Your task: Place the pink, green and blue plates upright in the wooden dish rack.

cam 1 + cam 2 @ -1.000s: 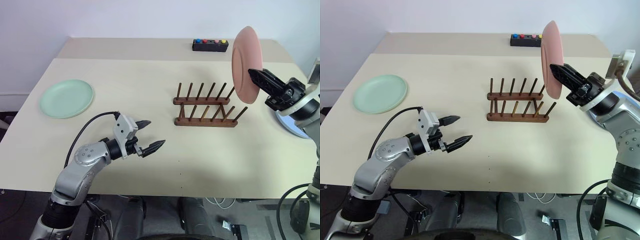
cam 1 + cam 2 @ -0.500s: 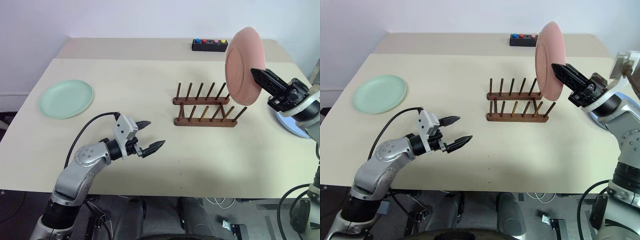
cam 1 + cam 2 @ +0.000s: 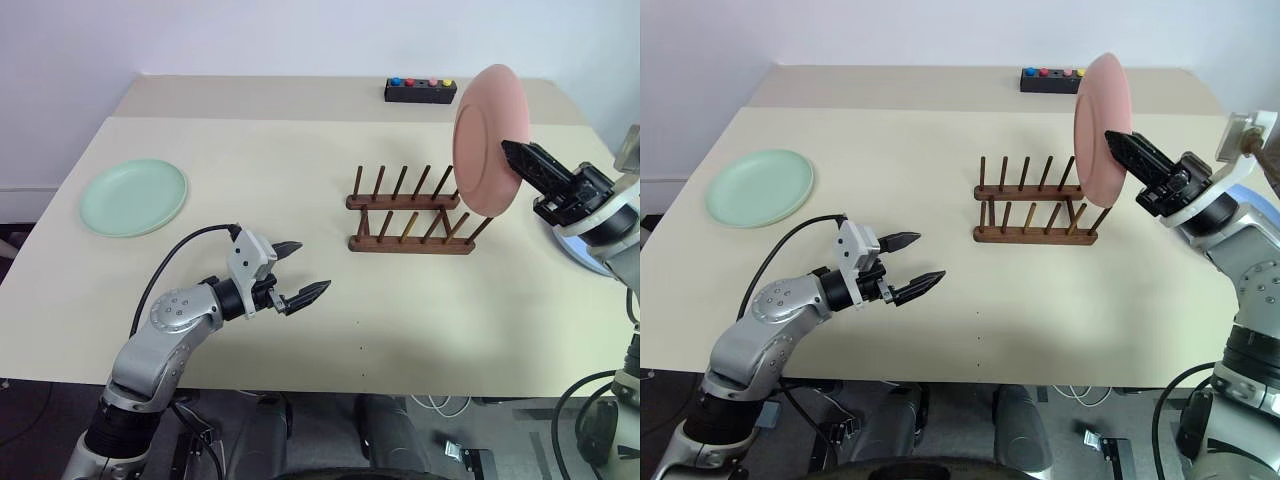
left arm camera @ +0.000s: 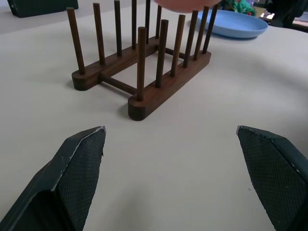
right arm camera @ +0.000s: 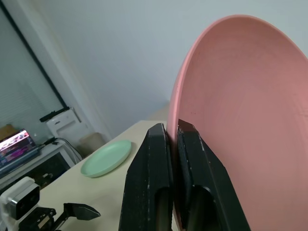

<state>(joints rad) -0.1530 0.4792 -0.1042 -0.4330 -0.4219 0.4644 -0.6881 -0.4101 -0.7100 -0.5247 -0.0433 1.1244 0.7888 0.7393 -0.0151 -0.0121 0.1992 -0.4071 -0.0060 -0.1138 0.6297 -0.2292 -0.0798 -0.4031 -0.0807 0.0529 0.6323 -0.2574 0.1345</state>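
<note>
Green plate (image 3: 133, 197): flat on the table (image 3: 300, 160), far left.
Left gripper (image 3: 296, 270): jaws spread wide, empty — hovering near the table's front edge.
Wooden dish rack (image 3: 410, 212): centre-right, no plates in it.
Pink plate (image 3: 488, 138): upright above the rack's right end.
Right gripper (image 3: 520, 160): jaws clenched on the pink plate's rim.
Blue plate (image 4: 231, 24): flat, right of the rack.

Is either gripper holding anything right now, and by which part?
The right gripper pinches the pink plate by its rim, upright above the dish rack. The left gripper is open, holding nothing.
</note>
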